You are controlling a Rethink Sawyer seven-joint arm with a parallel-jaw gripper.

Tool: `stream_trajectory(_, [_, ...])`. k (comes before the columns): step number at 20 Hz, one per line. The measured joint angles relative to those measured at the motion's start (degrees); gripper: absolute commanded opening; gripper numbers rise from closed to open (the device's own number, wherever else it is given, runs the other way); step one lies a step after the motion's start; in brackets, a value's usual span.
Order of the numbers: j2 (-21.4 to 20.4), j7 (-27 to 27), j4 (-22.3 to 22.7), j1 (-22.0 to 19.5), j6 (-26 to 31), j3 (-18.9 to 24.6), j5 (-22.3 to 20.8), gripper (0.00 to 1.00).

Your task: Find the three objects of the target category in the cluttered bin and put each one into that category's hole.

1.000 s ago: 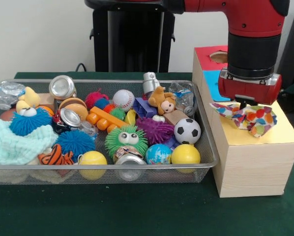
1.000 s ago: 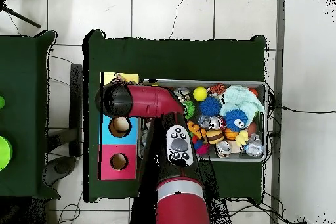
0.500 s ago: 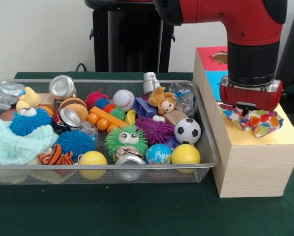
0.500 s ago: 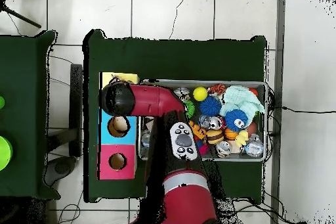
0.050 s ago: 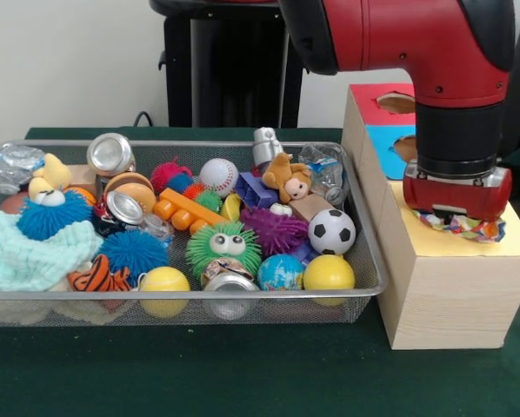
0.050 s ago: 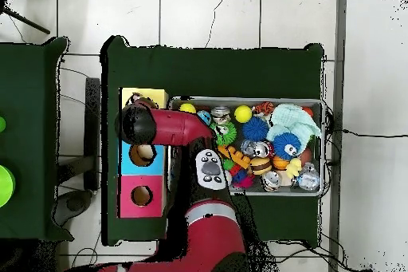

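Cloth (image 5: 469,227) sits squashed directly under my claw (image 5: 456,211) on the box's yellow section (image 5: 512,243), though whether the claw grips it, I cannot tell.

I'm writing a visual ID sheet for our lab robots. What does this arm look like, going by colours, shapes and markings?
The red and black robot arm has thick, rounded, glossy red shells joined by black cylindrical sections. Its wrist ends in a red ring with a silver band. From overhead, a grey oval panel with dark buttons sits on the black link. No loose cables show on the arm.
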Motion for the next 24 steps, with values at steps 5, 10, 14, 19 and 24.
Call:
stream_trajectory(5, [0.5,0.0,0.1,2.8,-1.4,-3.3,4.1,0.0])
stream_trajectory(10, [0.9,0.0,0.2,4.0,-1.9,-4.8,6.6,0.0])
stream_trajectory(14, [0.9,0.0,0.7,4.5,-3.1,-5.4,7.8,0.0])
stream_trajectory(19, [1.3,0.0,0.8,6.7,-4.2,-8.0,9.7,1.0])
stream_trajectory(24, [2.4,0.0,0.7,10.9,-7.3,-12.6,12.5,1.0])
